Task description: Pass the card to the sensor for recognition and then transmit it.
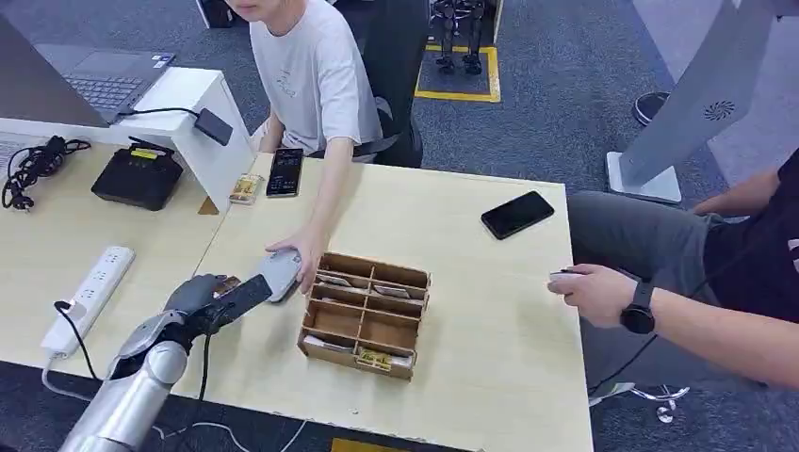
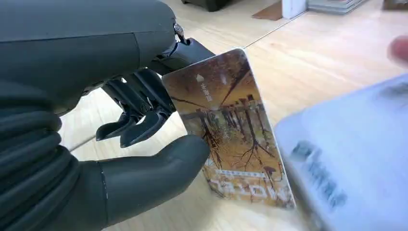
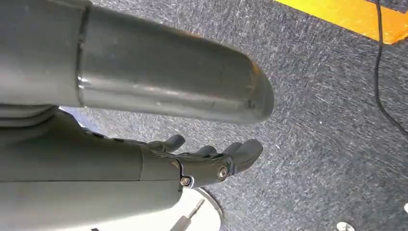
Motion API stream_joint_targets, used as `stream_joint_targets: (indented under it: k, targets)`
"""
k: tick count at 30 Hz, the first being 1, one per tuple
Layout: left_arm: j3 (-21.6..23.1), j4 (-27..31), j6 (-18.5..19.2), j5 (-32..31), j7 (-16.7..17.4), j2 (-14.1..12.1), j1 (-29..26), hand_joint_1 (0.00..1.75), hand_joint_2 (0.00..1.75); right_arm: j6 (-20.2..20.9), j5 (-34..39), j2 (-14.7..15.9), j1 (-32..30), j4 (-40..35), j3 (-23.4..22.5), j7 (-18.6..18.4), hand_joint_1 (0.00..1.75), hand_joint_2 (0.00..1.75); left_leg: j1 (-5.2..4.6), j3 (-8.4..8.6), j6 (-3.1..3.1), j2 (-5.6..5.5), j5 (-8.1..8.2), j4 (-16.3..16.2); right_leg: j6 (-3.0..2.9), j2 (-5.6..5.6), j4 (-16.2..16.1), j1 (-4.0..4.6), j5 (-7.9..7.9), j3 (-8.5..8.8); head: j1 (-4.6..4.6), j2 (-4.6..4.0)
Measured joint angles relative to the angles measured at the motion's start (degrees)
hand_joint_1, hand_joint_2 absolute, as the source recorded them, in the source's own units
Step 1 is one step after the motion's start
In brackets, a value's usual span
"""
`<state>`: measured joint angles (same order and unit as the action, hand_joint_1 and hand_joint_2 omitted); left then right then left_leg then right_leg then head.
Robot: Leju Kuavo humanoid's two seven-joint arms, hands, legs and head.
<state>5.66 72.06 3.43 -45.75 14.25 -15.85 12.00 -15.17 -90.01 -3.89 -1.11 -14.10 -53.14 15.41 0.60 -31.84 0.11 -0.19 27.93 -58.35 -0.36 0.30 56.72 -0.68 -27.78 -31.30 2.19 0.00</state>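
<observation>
Left hand (image 1: pixel 200 299): clamped on card (image 2: pixel 226 130) between thumb and fingers, card edge just beside grey sensor (image 1: pixel 281 272), near wooden box (image 1: pixel 365 314). Person's hand (image 1: pixel 303 250) rested on sensor. Right hand (image 3: pixel 192 154): empty, fingers apart, above carpet.

1. Card (image 2: pixel 226 130): I log an autumn-brown and orange print with dark bare trees and pale lettering.
2. Left hand (image 2: pixel 96 139): I note dark grey, matt, ribbed cover.
3. Sensor (image 1: pixel 280 273): I record light grey casing; blurred dark lettering in the left wrist view.
4. Divided box (image 1: pixel 366 314): I list plain brown cardboard.
5. Table (image 1: pixel 490 311): I note pale wood grain.
6. Phone (image 1: pixel 517 214): I record glossy black.
7. Power strip (image 1: pixel 88 297): I log white.
8. Right hand (image 3: pixel 202 161): I note dark grey, over speckled grey carpet with a yellow stripe.
</observation>
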Motion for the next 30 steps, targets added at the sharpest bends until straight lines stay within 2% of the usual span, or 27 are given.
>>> stream_joint_targets:
  k: [18, 21, 24, 26, 30]
  targets:
    - [0.0, -0.7, 0.6, 0.7, -0.1, -0.9, -0.2, 1.75, 1.75, 0.0, 0.0, 0.1, 0.0, 0.4, 0.5, 0.0, 0.0, 0.0, -0.01, 0.0, 0.0, -0.02, 0.0, 0.0, 0.0, -0.03, 0.0, 0.0, -0.01, 0.02, 0.0, 0.0]
    - [-0.1, -0.7, 1.7, 4.7, -1.5, -1.2, -0.4, 1.75, 1.75, 0.0, 0.0, 0.2, 0.0, 0.5, 0.6, 0.0, 0.0, 0.0, -0.01, 0.0, 0.0, -0.02, 0.0, 0.0, 0.0, -0.03, 0.0, 0.0, -0.01, 0.04, 0.0, 0.0]
    - [-0.5, 0.7, 4.0, 11.2, -3.0, -2.3, -1.5, 1.75, 1.75, -0.2, 0.0, 0.2, 0.0, 0.6, 0.7, 0.0, 0.0, 0.0, 0.0, 0.0, 0.0, -0.01, 0.0, 0.0, 0.0, -0.01, 0.0, 0.0, -0.01, 0.02, 0.0, 0.0]
    - [-0.5, 2.5, 5.4, 14.8, -3.3, -3.8, -2.4, 1.75, 1.75, -0.2, 0.0, 0.4, 0.0, 0.6, 0.8, 0.0, 0.0, 0.0, 0.01, -0.02, -0.01, 0.0, 0.0, 0.0, 0.0, 0.01, 0.0, 0.0, -0.01, -0.01, 0.0, 0.0]
    - [-0.6, 5.3, 7.1, 16.4, -3.2, -7.0, -2.8, 1.75, 1.75, -0.3, 0.0, 0.5, 0.0, 0.8, 0.8, 0.0, 0.0, 0.0, 0.01, -0.04, -0.01, -0.01, 0.0, 0.0, 0.0, 0.0, 0.0, 0.0, -0.01, -0.02, 0.0, 0.0]
